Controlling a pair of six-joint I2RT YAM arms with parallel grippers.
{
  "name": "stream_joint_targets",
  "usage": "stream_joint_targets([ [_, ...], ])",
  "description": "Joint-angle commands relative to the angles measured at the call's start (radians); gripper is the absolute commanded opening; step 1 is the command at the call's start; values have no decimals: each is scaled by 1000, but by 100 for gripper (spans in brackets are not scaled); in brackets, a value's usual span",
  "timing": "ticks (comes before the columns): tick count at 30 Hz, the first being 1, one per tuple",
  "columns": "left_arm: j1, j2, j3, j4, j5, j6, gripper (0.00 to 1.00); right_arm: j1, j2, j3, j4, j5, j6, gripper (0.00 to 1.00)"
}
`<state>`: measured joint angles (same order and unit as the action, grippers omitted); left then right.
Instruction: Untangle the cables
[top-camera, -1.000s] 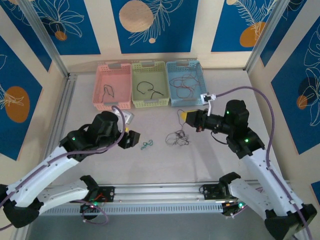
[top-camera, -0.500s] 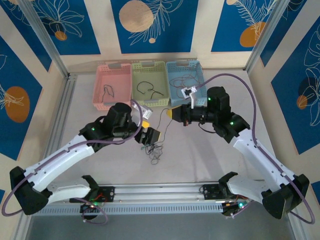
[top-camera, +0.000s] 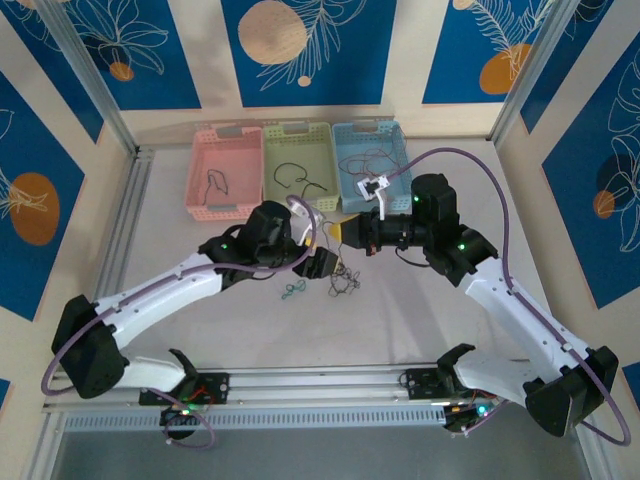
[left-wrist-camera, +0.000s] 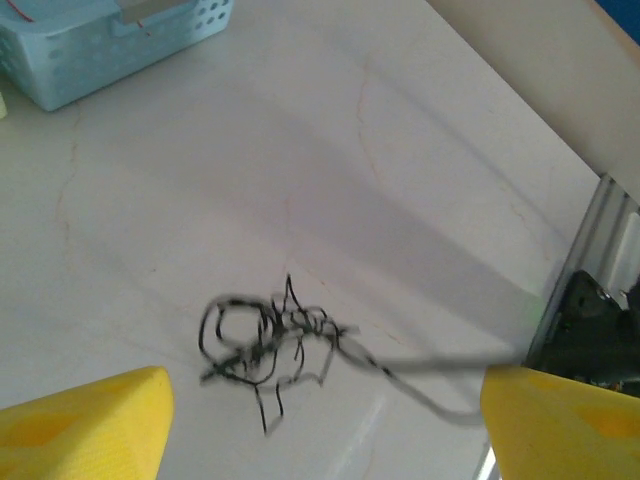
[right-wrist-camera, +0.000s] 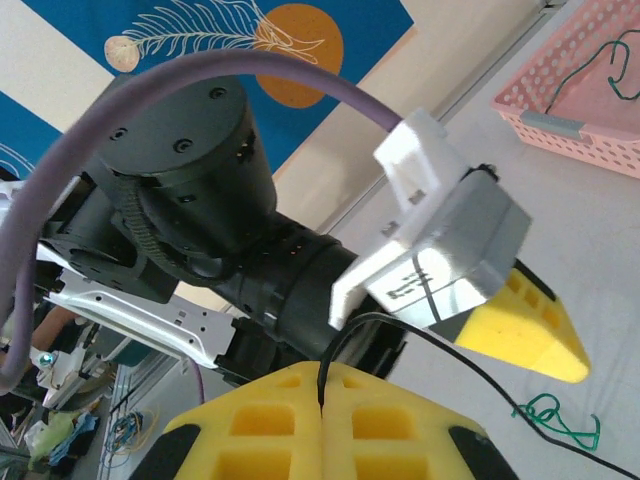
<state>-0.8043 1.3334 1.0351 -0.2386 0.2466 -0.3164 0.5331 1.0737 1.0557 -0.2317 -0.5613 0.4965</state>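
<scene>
The right tool (right-wrist-camera: 322, 372) is clenched. Its yellow padded fingers (right-wrist-camera: 250, 425) press flat together with a thin black wire (right-wrist-camera: 470, 365) nipped in the seam, and the wire runs out and downward from there. Lifting one strand this way looks meant to draw it taut, away from the knot, so it can be told from the rest.

The left tool (left-wrist-camera: 320, 388) is released. Its two yellow fingers (left-wrist-camera: 85, 420) are spread wide above the tangle of thin black cables (left-wrist-camera: 265, 345), which lies on the pale worktop (left-wrist-camera: 400, 150) between them. One blurred strand leaves the knot toward the right-hand finger. That stance reads as readying to pin or pinch the bundle while the other arm pulls.

From above, both tools nearly meet over mid-worktop, with the tangle just in front of them. A small curly green cable (top-camera: 292, 291) lies loose just left of it. At the far edge stand a pink plastic basket (top-camera: 235, 160), a green plastic basket (top-camera: 280, 145) and a blue plastic basket (top-camera: 368, 127). Each holds at least one separate wire, so they are probably where freed strands go.
</scene>
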Motion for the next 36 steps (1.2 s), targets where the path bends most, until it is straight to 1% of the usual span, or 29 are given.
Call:
stream_joint_targets([
  [1, 1, 7, 29, 83, -69, -29, 80, 13, 5, 4, -15, -35, -24, 0],
  [5, 1, 7, -10, 162, -82, -50, 80, 21, 5, -6, -15, -41, -26, 0],
  [9, 1, 15, -37, 211, -109, -51, 74, 29, -1, -12, -15, -50, -26, 0],
  [10, 2, 19, -39, 217, -115, -50, 70, 29, -4, -13, -16, -52, -24, 0],
  [12, 1, 22, -45, 226, -141, -50, 57, 30, -13, -18, -19, -60, -22, 0],
  [14, 2, 18, -50, 228, -193, -50, 45, 32, -25, -26, -21, -75, -20, 0],
  [16, 4, 12, -44, 208, -271, -52, 38, 32, -45, -32, -35, -80, -23, 0],
  [19, 20, -8, -27, 145, -385, -44, 37, 32, -88, -44, -69, -80, -34, 0],
  [21, 48, -26, -28, 115, -418, -47, 36, 33, -126, -58, -89, -74, -35, 0],
  [25, 135, -75, -36, 58, -414, -59, 34, 32, -211, -88, -121, -88, -23, 0],
  [30, 250, -135, -40, -16, -389, -64, 34, 33, -299, -92, -189, -99, -19, 0],
  [36, 366, -184, -32, -120, -371, -62, 35, 19, -393, -81, -268, -69, -27, 0],
])
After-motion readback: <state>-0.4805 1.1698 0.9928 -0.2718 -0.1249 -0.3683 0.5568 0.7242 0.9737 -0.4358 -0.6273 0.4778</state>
